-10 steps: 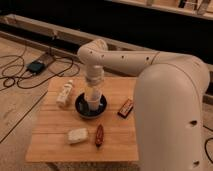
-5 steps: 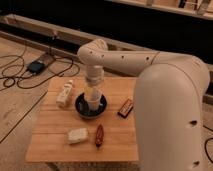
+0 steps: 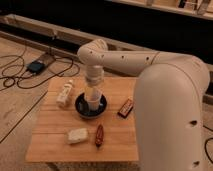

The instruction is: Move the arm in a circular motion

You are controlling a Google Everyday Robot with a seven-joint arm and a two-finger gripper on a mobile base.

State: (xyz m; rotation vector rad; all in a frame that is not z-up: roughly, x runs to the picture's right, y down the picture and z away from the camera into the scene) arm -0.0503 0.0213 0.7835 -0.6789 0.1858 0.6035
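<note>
Unmoved, the arm point(image 3: 165, 85) holds its gripper point(image 3: 93, 101) over the dark bowl point(image 3: 82, 111).

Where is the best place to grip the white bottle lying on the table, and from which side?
Probably take the white bottle across the middle of its body, from above: it lies on its side, narrow end pointing away from the camera, with bare table on both sides. The gripper is over the dark bowl beside it.

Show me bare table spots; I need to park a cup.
Bare wood on the table: front-left, between the white bottle and pale packet; front-right, between the red bar and the arm. Crowded centre: the hand hangs over the dark bowl, a dark bar beside it.
</note>
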